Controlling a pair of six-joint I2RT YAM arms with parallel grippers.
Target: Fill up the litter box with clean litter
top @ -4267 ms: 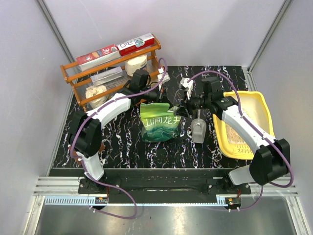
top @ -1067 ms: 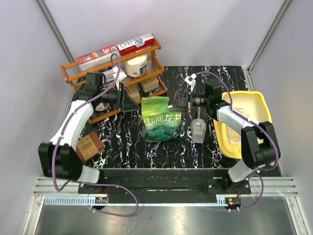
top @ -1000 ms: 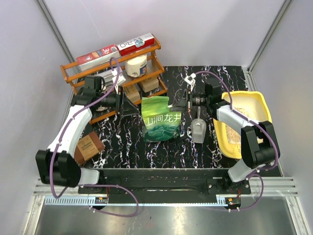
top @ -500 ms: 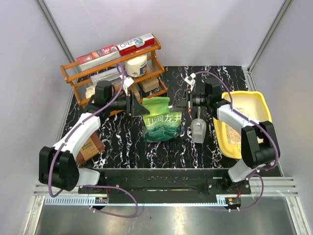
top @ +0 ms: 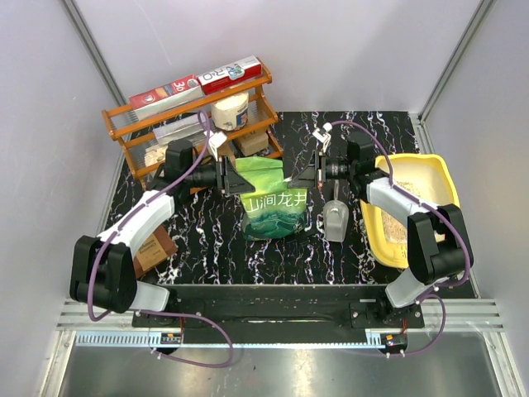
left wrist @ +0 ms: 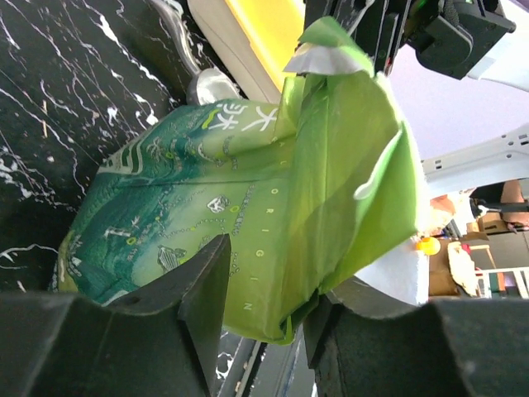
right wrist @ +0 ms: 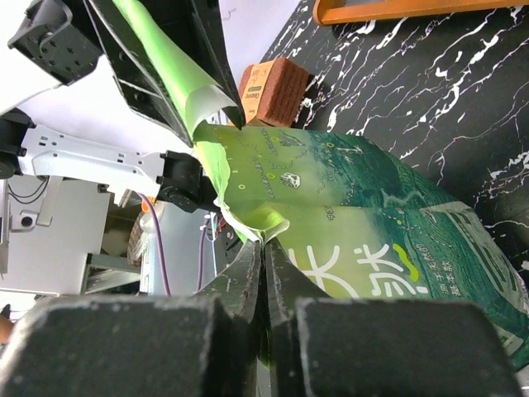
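Note:
The green pouch (top: 271, 205) of clean litter stands upright mid-table, its top torn open. My right gripper (top: 306, 177) is shut on the pouch's top right edge; in the right wrist view the gripper (right wrist: 263, 248) pinches the thin film of the pouch (right wrist: 372, 240). My left gripper (top: 237, 177) is at the top left corner. In the left wrist view this gripper (left wrist: 269, 285) is open, its jaws on either side of the pouch's (left wrist: 248, 190) folded edge. The yellow litter box (top: 444, 184) lies at the right with pale litter (top: 407, 180) in it.
A grey scoop (top: 335, 220) lies between pouch and litter box. The orange wire rack (top: 188, 116) with boxes and a jar stands at the back left. A brown box (top: 152, 250) lies at the front left beside the left arm.
My left arm swung from the rack over to the pouch; its jaws now straddle the pouch's top left corner and have opened. The right gripper took hold of the pouch.

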